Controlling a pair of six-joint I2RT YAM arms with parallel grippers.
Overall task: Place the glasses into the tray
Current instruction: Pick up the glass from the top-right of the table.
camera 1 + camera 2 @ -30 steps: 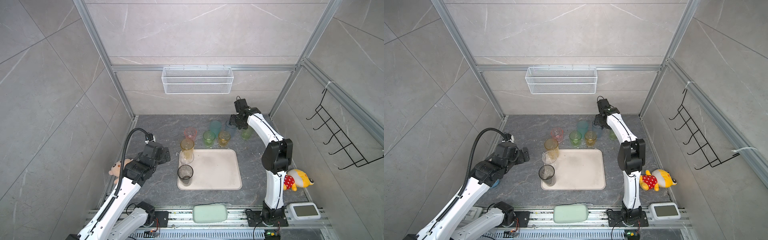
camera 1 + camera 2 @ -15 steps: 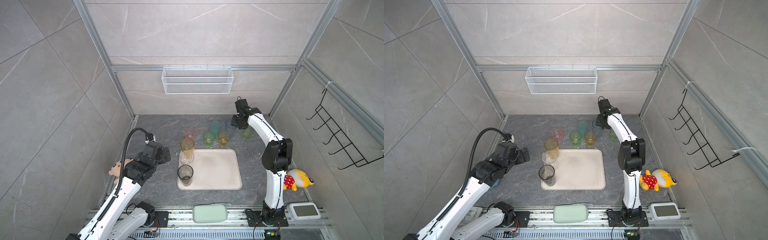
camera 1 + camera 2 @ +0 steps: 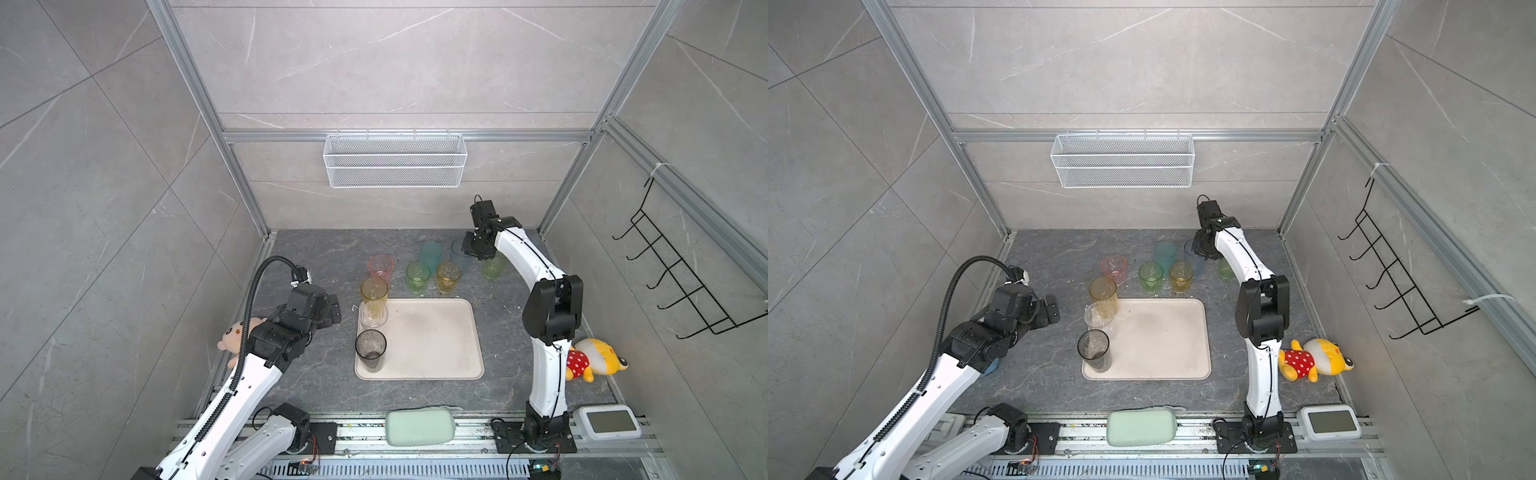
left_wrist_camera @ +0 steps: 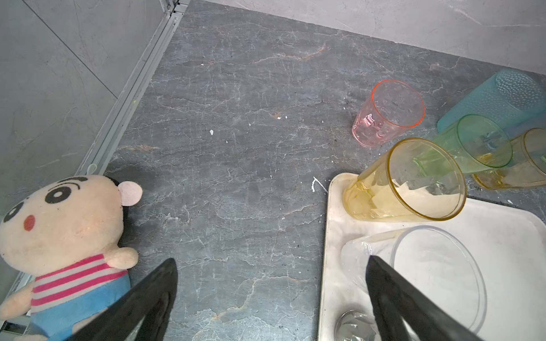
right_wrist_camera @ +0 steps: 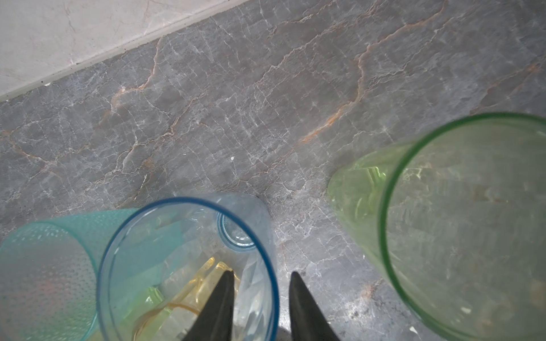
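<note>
At the table's back, in a top view, the right gripper [image 3: 468, 252] hides most of the pale blue tumbler [image 3: 458, 261], behind the tray [image 3: 436, 332]. Left wrist: the left gripper [image 4: 269, 259] gapes wide, one finger crossing the clear tumbler [image 4: 437, 265]. Right wrist: fingers [image 5: 304, 307] narrowly parted astride the blue tumbler's wall, contact unclear.

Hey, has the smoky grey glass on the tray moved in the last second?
No. The smoky grey glass stands in the same near corner of the tray as a second ago.

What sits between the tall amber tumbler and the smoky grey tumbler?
A tall colourless see-through tumbler, upright on the flat cream rectangular tray, in both top views.
</note>
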